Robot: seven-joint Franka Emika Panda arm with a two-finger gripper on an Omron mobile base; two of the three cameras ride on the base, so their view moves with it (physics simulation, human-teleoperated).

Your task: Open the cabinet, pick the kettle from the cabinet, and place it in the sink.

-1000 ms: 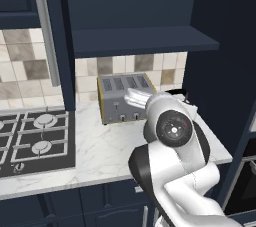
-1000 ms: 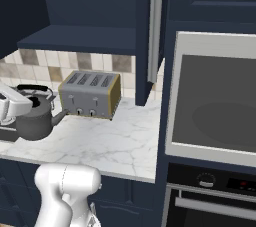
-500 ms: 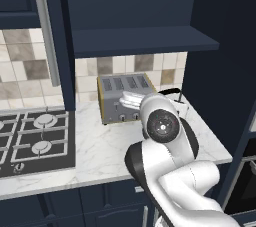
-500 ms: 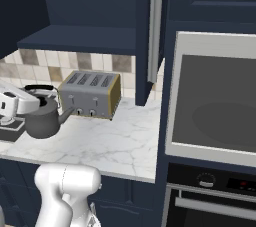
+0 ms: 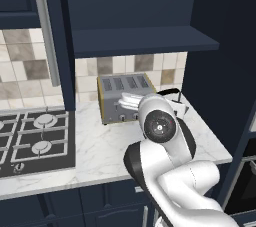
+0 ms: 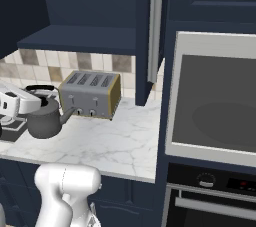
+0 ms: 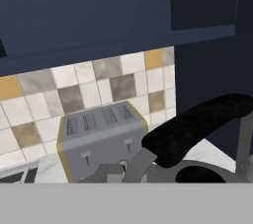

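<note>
Kettle [image 6: 44,120] carried by its handle above the marble counter [image 6: 125,143], just left of the toaster [image 6: 91,94].
Arm folded, elbow high, forearm reaching level toward the far wall; gripper [image 6: 27,102] clamped tight on the kettle's black arched handle [image 7: 197,124]. Cabinet [image 5: 130,6] open, its door [image 6: 152,31] swung out at right.

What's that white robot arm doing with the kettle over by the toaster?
The white arm's gripper is shut on the arched handle of the grey kettle, holding it in front of the silver toaster above the marble counter. The navy cabinet overhead stands open, its door swung out. The kettle is meant for the sink, so that step is not yet done.
</note>
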